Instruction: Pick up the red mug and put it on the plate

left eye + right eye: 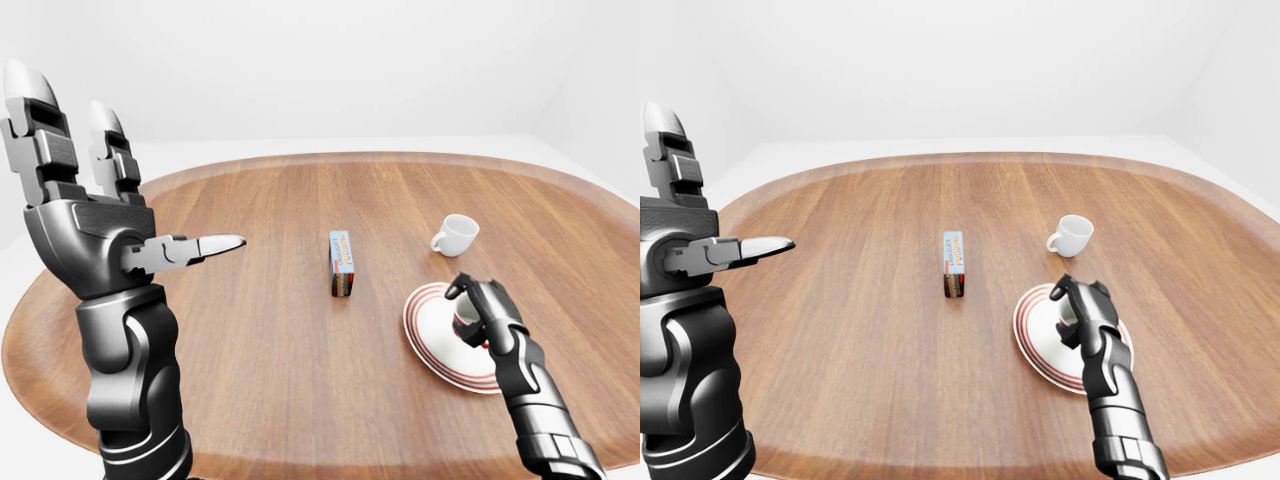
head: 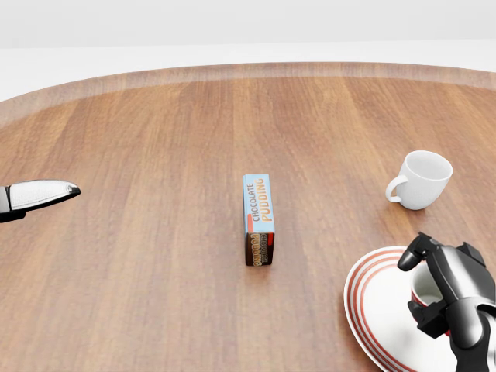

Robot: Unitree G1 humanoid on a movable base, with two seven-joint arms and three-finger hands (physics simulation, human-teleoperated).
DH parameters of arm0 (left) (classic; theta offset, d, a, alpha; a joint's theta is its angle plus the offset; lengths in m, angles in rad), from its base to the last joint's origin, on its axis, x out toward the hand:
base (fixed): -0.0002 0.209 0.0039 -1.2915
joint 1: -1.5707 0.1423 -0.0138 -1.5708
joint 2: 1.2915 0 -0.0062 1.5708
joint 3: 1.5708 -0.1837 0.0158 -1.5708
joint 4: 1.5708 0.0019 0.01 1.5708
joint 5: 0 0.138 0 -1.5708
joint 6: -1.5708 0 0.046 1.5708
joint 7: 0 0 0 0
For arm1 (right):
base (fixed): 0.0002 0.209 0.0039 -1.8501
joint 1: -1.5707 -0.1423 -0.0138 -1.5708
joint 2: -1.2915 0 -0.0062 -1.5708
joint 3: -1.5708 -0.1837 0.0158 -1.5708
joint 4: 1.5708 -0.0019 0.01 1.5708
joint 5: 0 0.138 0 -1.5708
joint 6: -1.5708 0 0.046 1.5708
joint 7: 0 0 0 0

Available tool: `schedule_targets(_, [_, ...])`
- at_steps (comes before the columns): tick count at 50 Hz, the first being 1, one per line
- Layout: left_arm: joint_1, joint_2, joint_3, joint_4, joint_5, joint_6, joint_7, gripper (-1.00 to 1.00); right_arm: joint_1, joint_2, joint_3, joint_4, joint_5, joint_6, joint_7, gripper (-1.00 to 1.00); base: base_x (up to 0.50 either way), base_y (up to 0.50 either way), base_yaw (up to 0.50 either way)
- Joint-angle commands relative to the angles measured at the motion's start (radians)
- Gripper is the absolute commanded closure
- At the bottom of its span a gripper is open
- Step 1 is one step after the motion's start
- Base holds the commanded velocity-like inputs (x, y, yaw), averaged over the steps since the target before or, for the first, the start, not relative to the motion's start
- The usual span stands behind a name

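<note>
The red mug (image 2: pixel 418 312) stands on the white plate with red rings (image 2: pixel 372 306) at the lower right of the head view. My right hand (image 2: pixel 434 283) is curled round the mug and hides most of it; only its white inside and a strip of red show. The mug appears to rest on the plate. My left hand (image 1: pixel 125 185) is raised at the left of the left-eye view, fingers spread, open and empty, far from the mug.
A white mug (image 1: pixel 457 234) stands just above the plate in the left-eye view. A chocolate pudding box (image 1: pixel 342 263) lies in the middle of the round wooden table (image 1: pixel 250 330). The table's near edge runs along the bottom of the eye views.
</note>
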Motion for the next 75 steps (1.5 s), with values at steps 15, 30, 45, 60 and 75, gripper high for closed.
schedule_targets(15, [0.003,0.001,0.002,0.001,0.001,0.000,-0.001,-1.00,0.005,-0.007,0.001,0.002,0.055,0.000,-0.037,1.00,0.00,0.00,0.00])
schedule_targets(30, [-0.001,0.000,0.000,0.014,0.008,0.000,0.000,-1.00,0.045,0.001,-0.016,-0.079,0.036,0.000,0.019,-1.00,0.00,0.00,0.00])
schedule_targets(45, [-0.006,-0.004,-0.010,0.024,0.020,0.000,0.001,-1.00,0.075,0.014,-0.035,-0.199,0.014,0.000,0.085,-1.00,0.00,0.00,0.00])
schedule_targets(60, [-0.006,-0.002,-0.006,0.025,0.021,0.000,-0.002,-1.00,-0.067,0.082,-0.071,-0.610,0.073,0.000,0.398,-1.00,0.00,0.00,0.00])
schedule_targets(75, [0.000,-0.001,-0.003,0.028,0.022,0.000,-0.006,-1.00,-0.160,0.084,-0.185,-0.812,1.070,0.000,0.070,-1.00,0.00,0.00,0.00])
